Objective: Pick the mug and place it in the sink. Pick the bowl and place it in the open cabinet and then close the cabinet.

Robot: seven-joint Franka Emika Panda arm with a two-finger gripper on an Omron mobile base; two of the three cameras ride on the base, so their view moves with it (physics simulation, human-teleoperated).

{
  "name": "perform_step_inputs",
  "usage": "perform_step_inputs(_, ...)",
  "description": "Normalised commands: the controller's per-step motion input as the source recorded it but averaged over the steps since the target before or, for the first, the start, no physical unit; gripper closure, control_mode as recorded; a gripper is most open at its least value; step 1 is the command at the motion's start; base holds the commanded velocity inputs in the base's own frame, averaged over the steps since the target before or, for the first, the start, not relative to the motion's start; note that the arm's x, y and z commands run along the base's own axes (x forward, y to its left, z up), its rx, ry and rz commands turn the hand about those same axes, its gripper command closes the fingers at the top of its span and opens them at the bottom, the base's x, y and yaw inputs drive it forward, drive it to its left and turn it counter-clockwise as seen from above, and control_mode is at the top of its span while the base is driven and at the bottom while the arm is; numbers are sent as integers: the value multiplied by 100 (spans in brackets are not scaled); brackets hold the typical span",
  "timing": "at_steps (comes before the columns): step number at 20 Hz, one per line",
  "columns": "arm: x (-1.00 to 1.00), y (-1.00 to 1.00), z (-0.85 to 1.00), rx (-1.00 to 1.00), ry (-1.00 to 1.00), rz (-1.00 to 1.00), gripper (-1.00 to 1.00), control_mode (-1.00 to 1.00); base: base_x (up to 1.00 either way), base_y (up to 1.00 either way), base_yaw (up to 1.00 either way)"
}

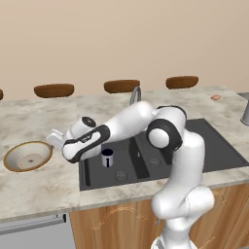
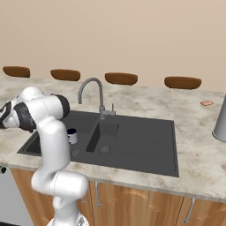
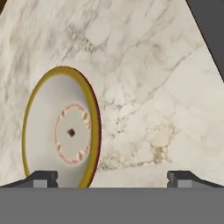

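The mug (image 1: 107, 157) stands upright in the left basin of the sink (image 1: 214, 146), down on the black floor near the basin's front; from the right base view it (image 2: 72, 135) peeps out just beside the arm's white upright link. The tap (image 2: 93, 95) curves up behind the basins at the sink's back edge.

The bowl (image 1: 27, 155) sits on the marble counter (image 1: 44, 121) well to the left of the sink, at about nine o'clock from the mug, right way up, whitish inside with its tan ring showing. In the hand view it (image 3: 61, 127) lies at roughly eight o'clock, seen turned on its side (the camera is rolled, not the bowl), and the dark corner of the sink (image 3: 210, 26) cuts in at one o'clock.

The arm reaches low and leftward over the counter, with the gripper (image 1: 55, 138) hovering between the sink's left edge and the bowl, close to the bowl's right rim but not touching it. Its two fingertips (image 3: 41, 178) stand wide apart at the bottom of the hand view, with nothing between them, so the hand is spread and empty.

Four dark brown stool seats (image 1: 121, 86) line the far side of the counter. A grey metal vessel (image 2: 220, 120) stands at the counter's right end, and a small reddish disc (image 2: 206, 103) lies near it.
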Motion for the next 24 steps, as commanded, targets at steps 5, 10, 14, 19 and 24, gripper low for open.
perform_step_inputs(5, 27, 47, -24, 0, 0, 0, -100, -100, 0, 0, 0)
perform_step_inputs(10, 19, 40, -15, 0, 2, 0, -100, -100, 0, 0, 0)
perform_step_inputs(14, 15, 37, 0, 0, 3, 0, -100, -100, 0, 0, 0)
perform_step_inputs(19, 15, 17, -5, 0, 4, 0, -100, -100, 0, 0, 0)
perform_step_inputs(24, 4, 1, -22, 2, 2, 0, -100, -100, 0, 0, 0)
